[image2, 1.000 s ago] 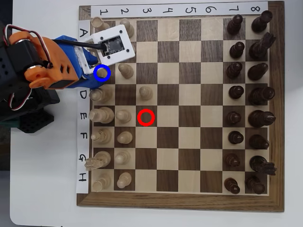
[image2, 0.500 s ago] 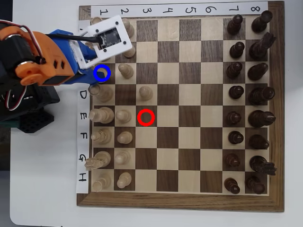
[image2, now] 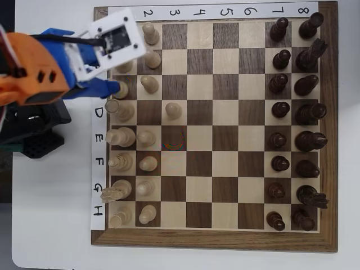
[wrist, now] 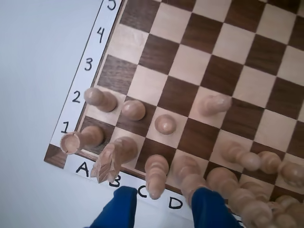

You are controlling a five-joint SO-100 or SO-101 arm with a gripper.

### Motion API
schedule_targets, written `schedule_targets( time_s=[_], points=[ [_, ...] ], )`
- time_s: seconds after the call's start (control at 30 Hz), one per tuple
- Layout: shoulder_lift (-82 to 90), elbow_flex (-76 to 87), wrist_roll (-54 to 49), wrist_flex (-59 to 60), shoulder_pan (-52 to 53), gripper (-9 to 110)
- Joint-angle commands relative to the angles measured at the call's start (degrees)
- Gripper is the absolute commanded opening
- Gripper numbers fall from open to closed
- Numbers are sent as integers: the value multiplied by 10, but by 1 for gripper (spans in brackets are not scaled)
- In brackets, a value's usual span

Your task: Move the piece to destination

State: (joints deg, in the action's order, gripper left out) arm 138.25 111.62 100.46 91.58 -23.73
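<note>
Piece (wrist: 156, 175) on board-edge square, cream neighbours (wrist: 185, 172) close both sides; blue tool (wrist: 164, 209) open, empty.

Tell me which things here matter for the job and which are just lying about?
Matter: cream piece below the tool's fingers; the tool; the dark square under that piece.
Lying about: other cream pieces; dark pieces.

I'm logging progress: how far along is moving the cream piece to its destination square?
It looks barely started. The cream piece stands upright on the dark start square, at C1. Nothing is in hand: the claw is open, with its blue fingers above the piece and not clamping it. What seems left is to grip the piece and carry it to the empty dark square at E3.
</note>
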Motion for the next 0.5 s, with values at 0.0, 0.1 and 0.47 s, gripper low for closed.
schedule_targets(
  time_s=[0.0, 0.1, 0.47],
  points=[
    [32, -236, -60, 49, 139, 12],
    [33, -272, -201, 26, 222, 10],
    [111, -145, -653, -257, 599, 6]
  ],
)
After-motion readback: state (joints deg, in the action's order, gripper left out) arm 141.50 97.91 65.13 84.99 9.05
